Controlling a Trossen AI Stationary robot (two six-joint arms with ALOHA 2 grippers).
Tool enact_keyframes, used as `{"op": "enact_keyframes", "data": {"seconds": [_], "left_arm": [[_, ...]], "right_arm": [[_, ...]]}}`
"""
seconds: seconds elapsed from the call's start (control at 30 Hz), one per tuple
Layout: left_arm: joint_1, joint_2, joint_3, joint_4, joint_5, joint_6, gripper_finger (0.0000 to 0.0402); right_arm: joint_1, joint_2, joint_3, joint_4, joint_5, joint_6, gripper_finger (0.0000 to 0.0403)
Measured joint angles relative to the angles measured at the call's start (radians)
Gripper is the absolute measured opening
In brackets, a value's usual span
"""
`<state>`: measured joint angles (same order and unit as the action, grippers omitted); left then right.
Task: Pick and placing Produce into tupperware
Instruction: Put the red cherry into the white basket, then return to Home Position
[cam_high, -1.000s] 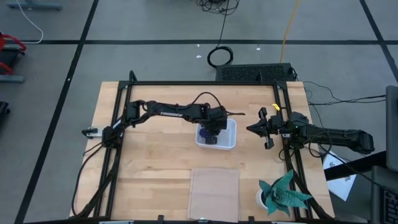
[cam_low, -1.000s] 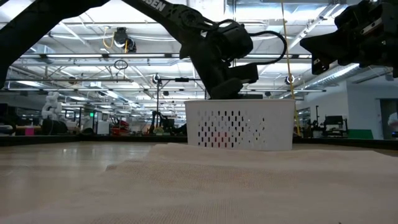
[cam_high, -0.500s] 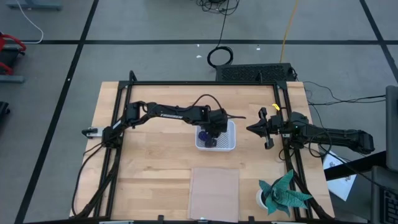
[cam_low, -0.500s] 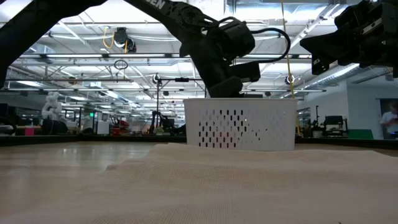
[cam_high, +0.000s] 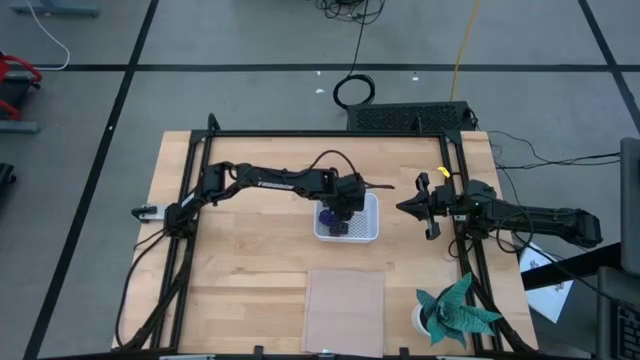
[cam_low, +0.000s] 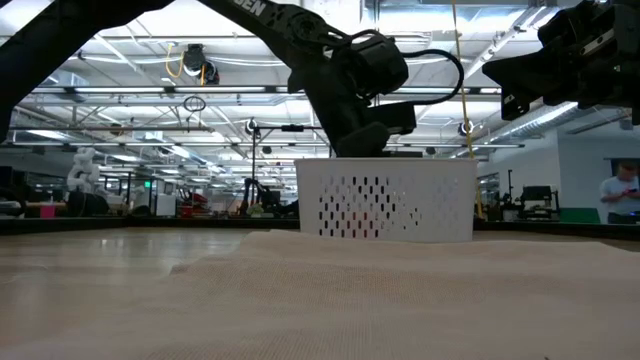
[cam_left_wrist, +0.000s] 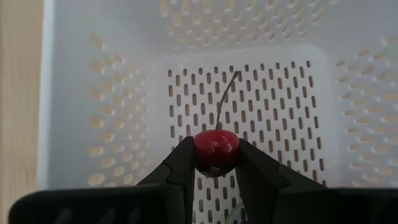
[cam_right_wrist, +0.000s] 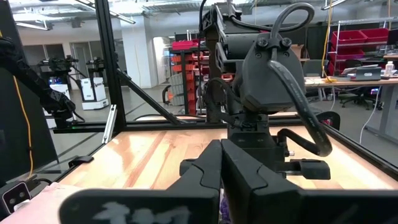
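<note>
The white tupperware (cam_high: 370, 228) stands mid-table; its perforated wall (cam_low: 385, 205) shows in the low view. My left gripper (cam_left_wrist: 216, 163) reaches down into it, shut on a small red cherry-like berry (cam_left_wrist: 216, 148) with a thin stem (cam_left_wrist: 225, 99). A purple-blue bunch (cam_high: 325, 216) lies inside, by the container's left wall. In the low view the wall hides the fingertips. My right gripper (cam_high: 402, 207) hovers shut and empty to the right of the container. My left gripper pinches the red berry's two opposite sides (cam_left_wrist: 200, 152) between its two fingertips (cam_left_wrist: 184, 163). The fingers come from above, slanting down into the container. The berry's stem points away from the fingers, over the mesh bottom (cam_left_wrist: 273, 112); whether the berry touches it I cannot tell.
A pale beige-pink cloth (cam_high: 344, 308) lies near the front edge and fills the low view's foreground (cam_low: 400, 290). A teal paper plant (cam_high: 455, 312) stands at the front right. Black frame rails (cam_high: 330, 134) run along the table's far and side edges.
</note>
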<state>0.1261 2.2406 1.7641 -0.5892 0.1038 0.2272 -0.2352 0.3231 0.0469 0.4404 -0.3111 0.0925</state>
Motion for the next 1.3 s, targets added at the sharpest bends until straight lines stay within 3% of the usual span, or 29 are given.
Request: {"op": "enact_keyframes", "data": {"seconds": [0.8,1.13,1.3], "left_arm": [[0.000,-0.001,0.000,-0.028,0.002,0.063,0.0091],[0.000,-0.001,0.000,-0.029,0.003,0.051,0.0216],[-0.001,-0.001,0.000,-0.034,0.003,0.043,0.0233]], "right_arm": [[0.000,0.000,0.000,-0.004,0.000,0.000,0.0000],[0.000,0.000,0.000,-0.004,0.000,0.000,0.0000],[0.000,0.000,0.000,-0.004,0.000,0.000,0.0000]]}}
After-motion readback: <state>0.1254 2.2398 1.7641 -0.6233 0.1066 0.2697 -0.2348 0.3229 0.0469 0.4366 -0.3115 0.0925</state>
